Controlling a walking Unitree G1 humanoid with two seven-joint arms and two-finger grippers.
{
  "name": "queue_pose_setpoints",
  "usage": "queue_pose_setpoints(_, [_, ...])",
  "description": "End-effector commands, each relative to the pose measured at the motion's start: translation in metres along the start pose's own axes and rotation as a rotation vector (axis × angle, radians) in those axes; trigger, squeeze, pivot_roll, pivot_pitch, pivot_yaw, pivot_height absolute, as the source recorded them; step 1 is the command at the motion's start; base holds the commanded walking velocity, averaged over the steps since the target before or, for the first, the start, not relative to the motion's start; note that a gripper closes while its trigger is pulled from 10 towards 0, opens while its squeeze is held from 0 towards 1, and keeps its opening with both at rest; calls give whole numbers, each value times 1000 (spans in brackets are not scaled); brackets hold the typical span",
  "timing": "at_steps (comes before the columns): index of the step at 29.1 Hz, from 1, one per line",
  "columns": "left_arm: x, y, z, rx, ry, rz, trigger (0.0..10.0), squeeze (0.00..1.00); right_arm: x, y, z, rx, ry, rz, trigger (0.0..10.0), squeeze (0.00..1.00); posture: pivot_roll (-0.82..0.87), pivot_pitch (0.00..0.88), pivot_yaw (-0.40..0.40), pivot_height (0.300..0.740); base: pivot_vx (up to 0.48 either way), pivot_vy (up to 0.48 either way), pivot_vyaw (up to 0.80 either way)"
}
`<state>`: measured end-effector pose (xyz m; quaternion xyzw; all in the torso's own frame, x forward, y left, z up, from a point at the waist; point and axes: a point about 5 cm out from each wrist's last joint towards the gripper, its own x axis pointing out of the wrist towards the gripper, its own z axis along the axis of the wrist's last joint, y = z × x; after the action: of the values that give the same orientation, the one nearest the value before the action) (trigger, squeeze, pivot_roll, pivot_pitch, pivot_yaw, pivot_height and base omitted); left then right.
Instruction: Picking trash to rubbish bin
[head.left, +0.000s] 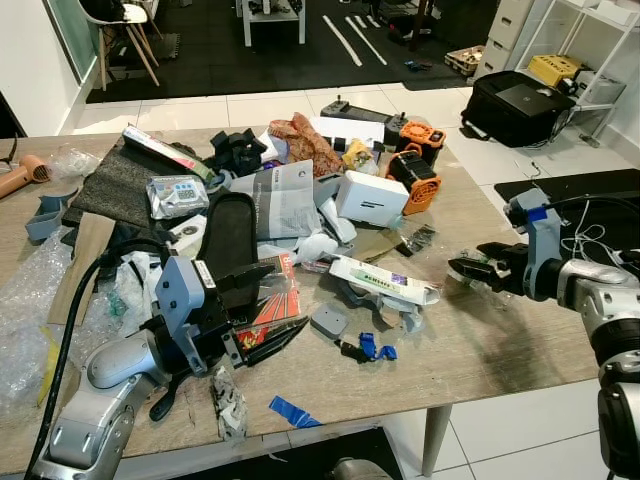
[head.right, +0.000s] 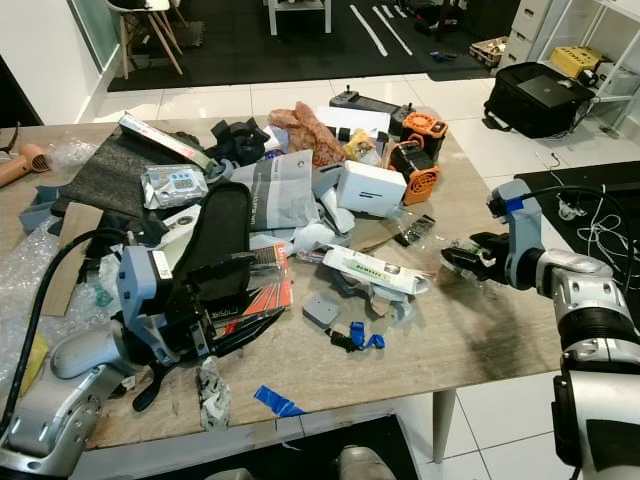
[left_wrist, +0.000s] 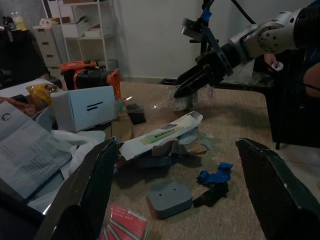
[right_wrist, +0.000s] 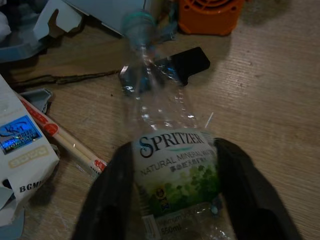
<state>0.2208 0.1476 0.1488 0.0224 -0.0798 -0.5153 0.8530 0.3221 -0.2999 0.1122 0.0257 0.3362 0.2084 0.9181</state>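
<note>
Right gripper (right_wrist: 170, 200) is clamping a crushed clear plastic Spritzer water bottle (right_wrist: 167, 150) at the wooden table's (head.left: 500, 330) 3 o'clock edge. Thin walls are likely buckling; slippage is probable. Left gripper (left_wrist: 175, 200) is hovering wide open.

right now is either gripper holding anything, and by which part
The right gripper grips a clear plastic water bottle around its labelled middle, fingers on either side of the label. The left gripper is open, holding nothing.
</note>
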Motion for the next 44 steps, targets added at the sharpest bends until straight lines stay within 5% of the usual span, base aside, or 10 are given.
queue_pose_setpoints(1, [1, -2, 0, 2, 11, -16, 10000, 0, 4, 0, -24, 69, 89, -7, 0, 0, -57, 0, -12, 740, 0, 0, 0])
queue_pose_setpoints(11, [2, -3, 0, 2, 13, -20, 10000, 0, 5, 0, -23, 98, 65, -10, 0, 0, -57, 0, -10, 740, 0, 0, 0])
queue_pose_setpoints(19, [3, -3, 0, 1, 14, -18, 10000, 0, 8, 8, -5, 120, -86, 82, 0, 0, -57, 0, -10, 740, 0, 0, 0])
queue_pose_setpoints(26, [1, -1, 1, 1, 5, -3, 10000, 0, -2, 29, 27, 37, -358, 352, 0, 0, -58, 0, -13, 740, 0, 0, 0])
queue_pose_setpoints(37, [1, 2, 7, -4, -44, 23, 10000, 0, -11, 45, 39, -8, -486, 511, 157, 0, -58, 0, -13, 740, 0, 0, 0])
queue_pose_setpoints(41, [3, 4, 16, -15, -95, 38, 10000, 0, -22, 55, 49, -26, -574, 618, 2235, 0, -58, 0, -13, 740, 0, 0, 0])
queue_pose_setpoints(44, [6, 5, 23, -19, -121, 42, 10000, 0, -28, 62, 50, -35, -600, 682, 2667, 0, -60, 0, -16, 740, 0, 0, 0])
